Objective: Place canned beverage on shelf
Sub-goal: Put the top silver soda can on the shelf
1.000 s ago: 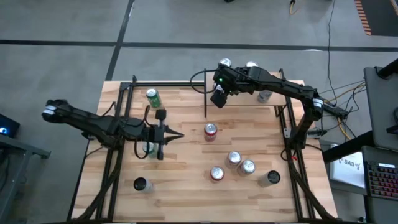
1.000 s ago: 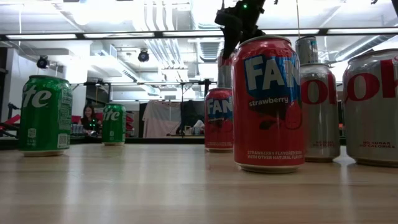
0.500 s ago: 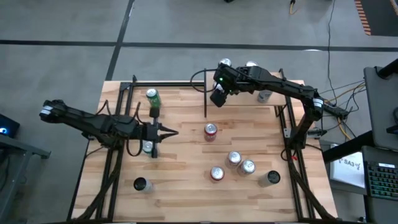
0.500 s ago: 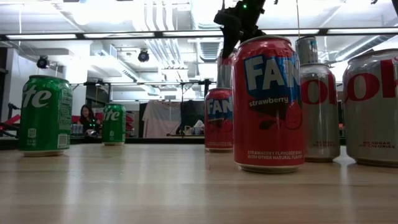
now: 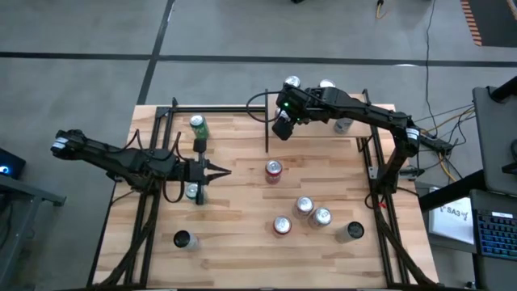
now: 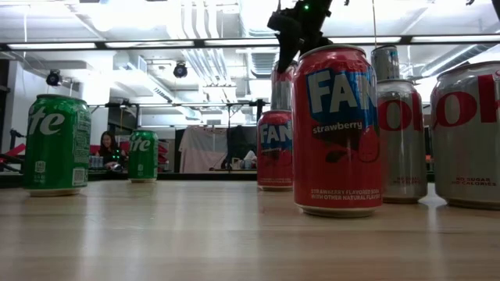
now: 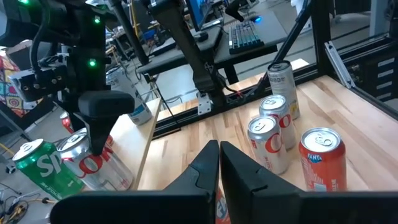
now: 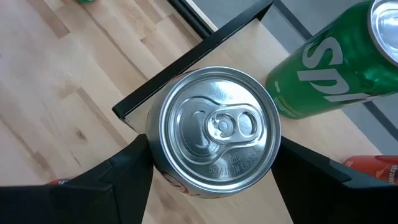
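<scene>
My right gripper (image 5: 283,128) is over the table's far middle, part open around a silver can with red lettering (image 8: 214,134), also seen in the left wrist view (image 7: 93,165). The can is at the black-edged corner of the shelf (image 8: 249,50), a light board (image 7: 140,140). A green Sprite can (image 8: 336,68) stands on the board beside it. My left gripper (image 5: 226,171) is shut and holds nothing. It hovers over the table's left half, pointing toward the right edge. My right gripper has the silver can between its two fingers, on opposite sides of the wall just below the top rim (image 8: 158,171). The fingers come from above, slanting down. The can is upright; its base is hidden, so I cannot tell whether it rests on the shelf.
Loose on the tabletop are a red Fanta can (image 5: 274,170) at the centre, several cans (image 5: 311,214) near the front right, a green can (image 5: 198,127) at far left, another (image 5: 191,191) under my left gripper and a dark one (image 5: 184,239). More cans (image 5: 325,84) stand at the far edge.
My left gripper has drawn back a little toward the table's left edge, still shut and level. My right gripper and the silver can have kept still.
</scene>
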Tool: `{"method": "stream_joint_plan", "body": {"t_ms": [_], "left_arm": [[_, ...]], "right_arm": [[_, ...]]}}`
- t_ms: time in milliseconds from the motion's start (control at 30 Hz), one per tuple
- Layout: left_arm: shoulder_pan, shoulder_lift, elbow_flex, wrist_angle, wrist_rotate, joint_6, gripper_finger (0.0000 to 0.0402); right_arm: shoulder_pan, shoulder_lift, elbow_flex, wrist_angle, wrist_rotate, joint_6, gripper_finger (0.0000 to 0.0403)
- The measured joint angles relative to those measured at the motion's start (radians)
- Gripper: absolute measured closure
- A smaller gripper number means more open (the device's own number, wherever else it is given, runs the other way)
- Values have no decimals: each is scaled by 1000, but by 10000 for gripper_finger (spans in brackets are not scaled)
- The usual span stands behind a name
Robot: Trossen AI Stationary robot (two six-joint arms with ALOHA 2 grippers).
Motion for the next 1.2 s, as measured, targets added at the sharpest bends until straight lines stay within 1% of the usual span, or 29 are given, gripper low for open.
{"method": "stream_joint_plan", "body": {"t_ms": [567, 700, 833, 1200], "left_arm": [[0, 0, 0, 0, 0, 0, 402], [0, 1, -2, 0, 0, 0, 402], [0, 1, -2, 0, 0, 0, 402], [0, 1, -2, 0, 1, -1, 402]], "right_arm": [[2, 19, 0, 6, 13, -20, 128], [2, 20, 0, 7, 3, -54, 128], [2, 21, -1, 26, 13, -20, 128], [4, 20, -1, 20, 5, -8, 121]]}}
